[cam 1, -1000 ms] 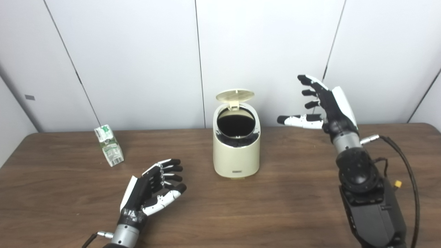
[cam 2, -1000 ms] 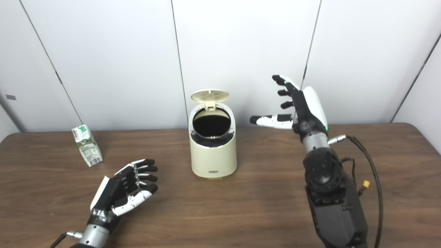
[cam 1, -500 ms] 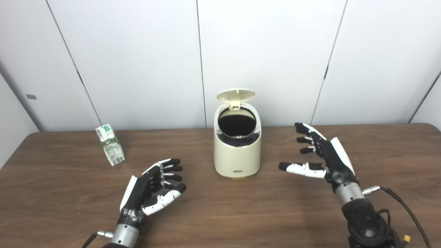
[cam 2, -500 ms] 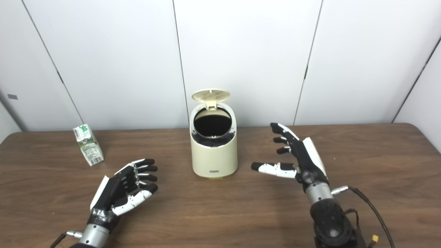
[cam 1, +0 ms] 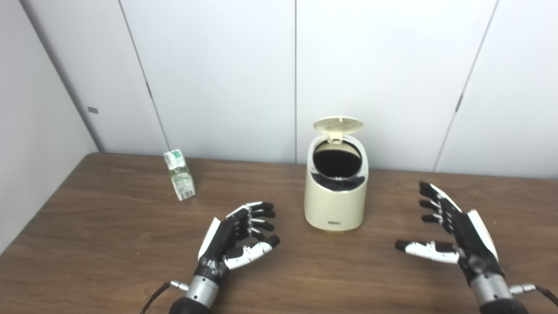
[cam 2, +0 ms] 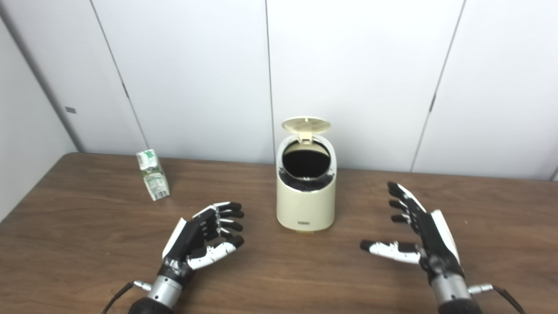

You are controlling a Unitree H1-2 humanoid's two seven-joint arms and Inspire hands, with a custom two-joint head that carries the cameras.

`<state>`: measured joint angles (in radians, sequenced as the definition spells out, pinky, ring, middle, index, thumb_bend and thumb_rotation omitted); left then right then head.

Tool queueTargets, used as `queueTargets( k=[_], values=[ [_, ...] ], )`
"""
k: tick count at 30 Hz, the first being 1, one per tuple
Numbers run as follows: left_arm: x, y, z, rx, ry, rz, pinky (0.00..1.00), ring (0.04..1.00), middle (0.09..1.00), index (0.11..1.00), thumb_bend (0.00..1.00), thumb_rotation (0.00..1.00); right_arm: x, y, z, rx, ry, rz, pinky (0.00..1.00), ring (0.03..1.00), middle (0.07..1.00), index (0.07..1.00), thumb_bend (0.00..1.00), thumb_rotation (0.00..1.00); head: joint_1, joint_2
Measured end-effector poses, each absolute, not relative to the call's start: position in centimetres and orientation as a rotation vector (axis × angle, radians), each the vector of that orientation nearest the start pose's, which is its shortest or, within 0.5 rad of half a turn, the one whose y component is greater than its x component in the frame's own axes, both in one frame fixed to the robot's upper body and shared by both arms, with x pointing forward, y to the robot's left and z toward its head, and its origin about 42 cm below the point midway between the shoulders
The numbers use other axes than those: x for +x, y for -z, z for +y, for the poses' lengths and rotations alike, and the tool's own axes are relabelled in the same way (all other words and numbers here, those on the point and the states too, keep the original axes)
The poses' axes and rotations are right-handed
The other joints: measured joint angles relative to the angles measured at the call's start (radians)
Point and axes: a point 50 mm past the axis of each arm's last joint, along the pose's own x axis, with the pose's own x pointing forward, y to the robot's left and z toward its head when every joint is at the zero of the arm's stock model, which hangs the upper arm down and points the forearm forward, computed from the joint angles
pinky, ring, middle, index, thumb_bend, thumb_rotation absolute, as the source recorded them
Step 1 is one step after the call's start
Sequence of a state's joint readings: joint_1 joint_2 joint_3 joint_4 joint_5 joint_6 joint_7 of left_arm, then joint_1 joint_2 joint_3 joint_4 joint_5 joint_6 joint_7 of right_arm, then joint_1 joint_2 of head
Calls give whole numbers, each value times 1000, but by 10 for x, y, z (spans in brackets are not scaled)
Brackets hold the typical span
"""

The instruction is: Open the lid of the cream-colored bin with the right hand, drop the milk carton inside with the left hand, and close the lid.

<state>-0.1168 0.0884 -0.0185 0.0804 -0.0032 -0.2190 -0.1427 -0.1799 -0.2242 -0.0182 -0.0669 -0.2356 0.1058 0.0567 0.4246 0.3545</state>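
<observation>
The cream-colored bin stands upright at the middle of the worktop, its round lid tipped up and back on the rear hinge, showing a dark inside. The milk carton, white with green print, stands slightly tilted well apart from the bin, at about 9 o'clock from it, near the back edge.

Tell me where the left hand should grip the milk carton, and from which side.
Probably the milk carton's straight-sided body below the folded top, fingers and thumb across two opposite flat faces. It stands alone, leaning slightly, with bare table around it; the open left hand could come from the near right, where it rests.
</observation>
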Motion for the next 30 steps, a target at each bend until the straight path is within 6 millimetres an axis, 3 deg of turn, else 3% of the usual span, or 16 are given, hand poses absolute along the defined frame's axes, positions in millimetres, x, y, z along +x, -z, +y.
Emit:
queueTargets(
  k=[5, 10, 15, 19, 26, 30],
  values=[
    [322, -121, 207, 91, 190, -245, 549, 659, 734, 782, 703, 202, 335, -175, -270, -483, -14, -139, 495, 726, 836, 827, 836, 285, 48, -29],
    [323, -125, 211, 72, 116, -311, 525, 638, 716, 765, 652, 115, 336, -174, -269, -500, -10, -123, 392, 655, 792, 786, 900, 356, 54, -29],
    [321, -131, 233, 99, -4, -412, 529, 636, 707, 753, 609, 71, 338, -177, -267, -518, -12, -131, 336, 617, 775, 767, 915, 384, 63, -28],
    [320, -138, 256, 191, -42, -443, 535, 642, 710, 751, 636, 152, 339, -179, -266, -518, -13, -136, 299, 586, 764, 749, 922, 380, 68, -26],
    [321, -183, 310, 321, -139, -477, 588, 679, 724, 761, 700, 132, 341, -180, -266, -521, -16, -136, 262, 557, 740, 724, 950, 408, 79, -28],
    [329, -206, 339, 400, -176, -472, 584, 660, 705, 714, 715, 122, 343, -183, -266, -525, -20, -142, 253, 557, 741, 725, 957, 425, 77, -25]
  ],
)
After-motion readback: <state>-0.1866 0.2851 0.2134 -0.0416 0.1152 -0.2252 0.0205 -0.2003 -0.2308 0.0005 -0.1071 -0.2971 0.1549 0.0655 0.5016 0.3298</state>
